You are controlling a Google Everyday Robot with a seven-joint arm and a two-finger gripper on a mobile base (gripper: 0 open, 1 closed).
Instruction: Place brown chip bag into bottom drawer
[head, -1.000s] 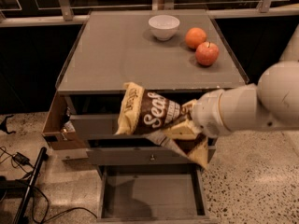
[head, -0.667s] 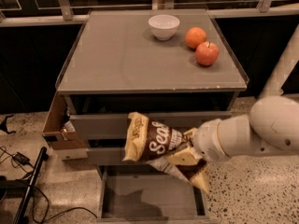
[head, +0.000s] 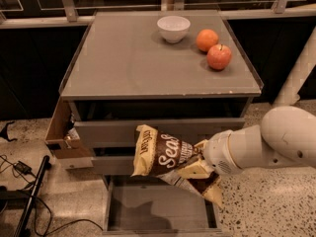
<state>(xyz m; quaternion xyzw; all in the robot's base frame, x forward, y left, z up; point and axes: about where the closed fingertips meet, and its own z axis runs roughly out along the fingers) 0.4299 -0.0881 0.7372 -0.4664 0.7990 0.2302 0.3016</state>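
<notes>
The brown chip bag point(head: 165, 154), dark brown with cream-yellow ends and white lettering, hangs in the air in front of the cabinet's middle drawer. My gripper point(head: 196, 168) is shut on its right part, at the end of the white arm point(head: 266, 144) that comes in from the right. The bottom drawer point(head: 148, 211) is pulled open below the bag, a shallow grey box with a plain floor, and the bag's shadow falls on it. The bag is above the drawer and apart from it.
A white bowl point(head: 173, 28), an orange point(head: 207, 39) and an apple point(head: 219, 57) stand on the grey cabinet top point(head: 123, 63). A brown cardboard box point(head: 61, 135) stands at the cabinet's left side. Cables and a black pole point(head: 29, 196) lie on the floor at left.
My gripper and the chip bag have moved down, from level with the upper drawer to level with the middle drawer, closer to the open bottom drawer.
</notes>
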